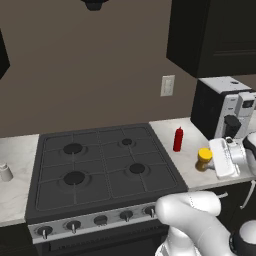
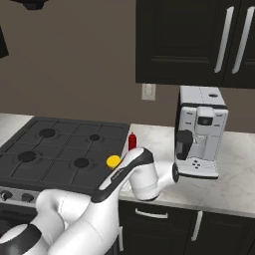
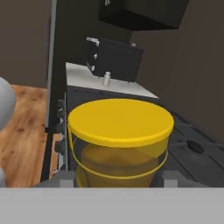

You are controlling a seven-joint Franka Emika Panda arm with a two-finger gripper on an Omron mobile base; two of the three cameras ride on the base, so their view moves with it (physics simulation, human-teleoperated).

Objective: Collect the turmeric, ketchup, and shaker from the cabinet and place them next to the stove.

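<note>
Turmeric (image 3: 119,140) unlabelled, pinched upright in tool (image 3: 119,177), ketchup (image 1: 178,139) unmarked beside stove (image 1: 100,165)

The turmeric (image 3: 120,144) looks like clear amber plastic with a smooth, matt yellow cap. The ketchup (image 1: 178,139) is plain red plastic. The counter (image 2: 234,184) looks like pale marble. The stove (image 1: 102,165) is matt black, with a metallic grey knob strip (image 1: 95,221). The floor (image 3: 24,135) is wood.

I have the white arm reaching forward and low from the base, elbow bent, wrist turned sideways. My gripper (image 3: 118,178) sits level, its two dark fingertips (image 3: 65,178) clamped either side of the small amber jar with yellow cap (image 3: 120,140).
</note>
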